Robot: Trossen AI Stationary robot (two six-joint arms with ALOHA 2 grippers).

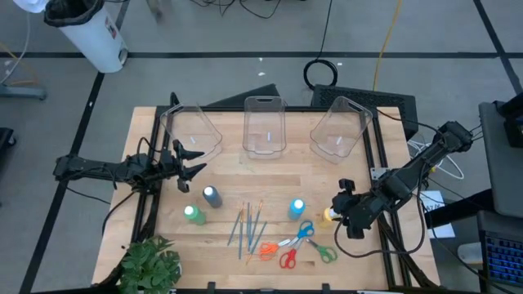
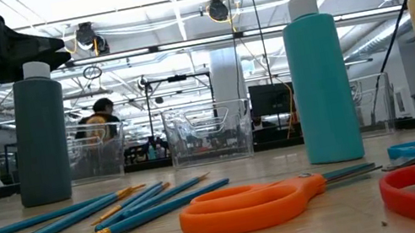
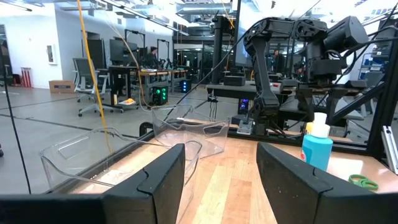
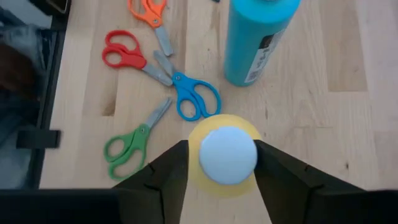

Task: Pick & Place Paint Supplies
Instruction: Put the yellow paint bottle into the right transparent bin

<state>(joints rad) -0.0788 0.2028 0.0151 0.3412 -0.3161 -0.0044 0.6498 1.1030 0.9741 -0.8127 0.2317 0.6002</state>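
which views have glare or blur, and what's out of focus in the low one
Low view: ceiling lights blow out to white, the orange scissors and brush tips up close look soft, and the clear bins behind look sharper. Right wrist view: the yellow bottle's white cap is slightly blurred. High view: evenly lit, with soft shadows.

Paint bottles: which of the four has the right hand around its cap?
The yellow bottle, at the table's right side beside the blue bottle. Its white cap sits between the right hand's fingers; the green bottle and grey-blue bottle stand untouched.

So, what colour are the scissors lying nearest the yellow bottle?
Blue scissors, clearest in the right wrist view.
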